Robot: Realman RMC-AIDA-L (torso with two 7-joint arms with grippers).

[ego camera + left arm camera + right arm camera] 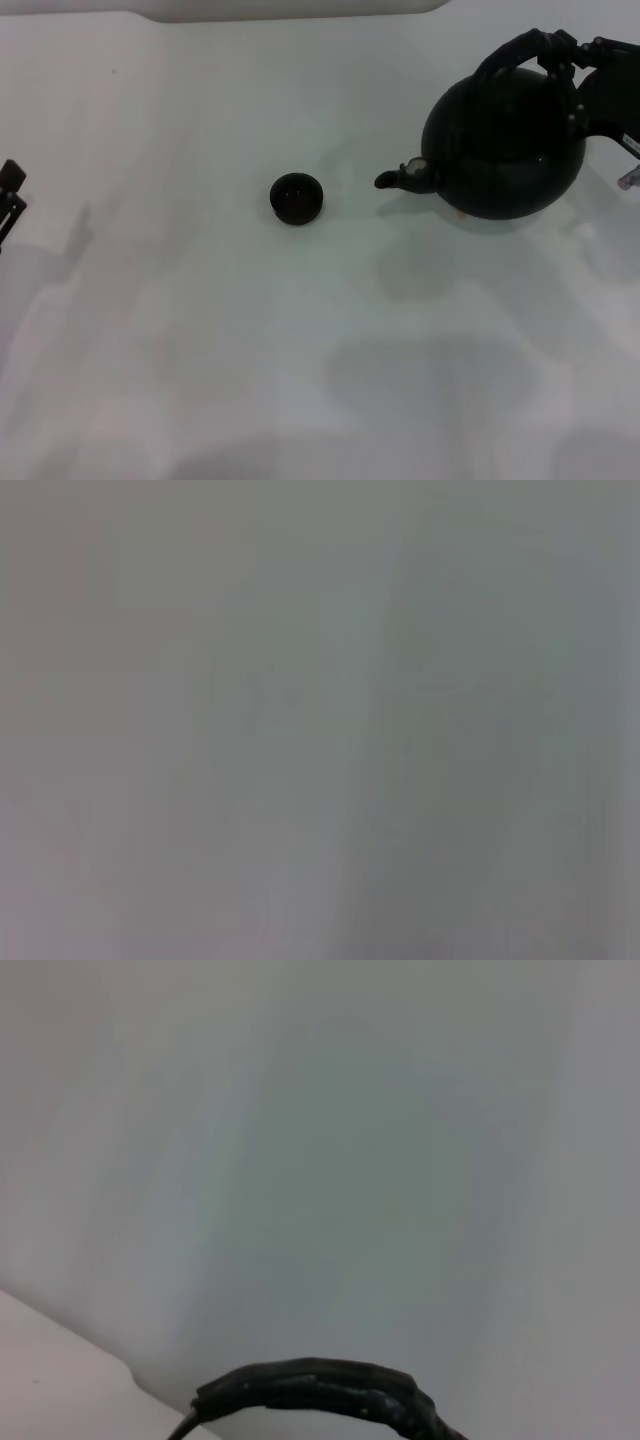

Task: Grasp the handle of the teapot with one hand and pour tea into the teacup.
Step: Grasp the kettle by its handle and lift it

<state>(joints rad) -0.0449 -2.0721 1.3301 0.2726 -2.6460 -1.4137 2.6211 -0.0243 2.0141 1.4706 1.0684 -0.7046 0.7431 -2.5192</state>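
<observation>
The round black teapot (505, 140) stands at the far right of the head view, its short spout (400, 177) pointing left toward the teacup (296, 198). The small dark teacup sits upright near the table's middle, a hand's width from the spout tip. My right gripper (558, 50) is shut on the arched black handle (515, 48) at its top right. Whether the pot's base touches the table, I cannot tell. The right wrist view shows only a piece of the handle (320, 1388) over the pale table. My left gripper (10, 200) is moving at the far left edge.
The white table (200, 350) spreads wide around the cup and pot. A pale rounded object (290, 8) lies along the back edge. The left wrist view shows only a blurred grey surface.
</observation>
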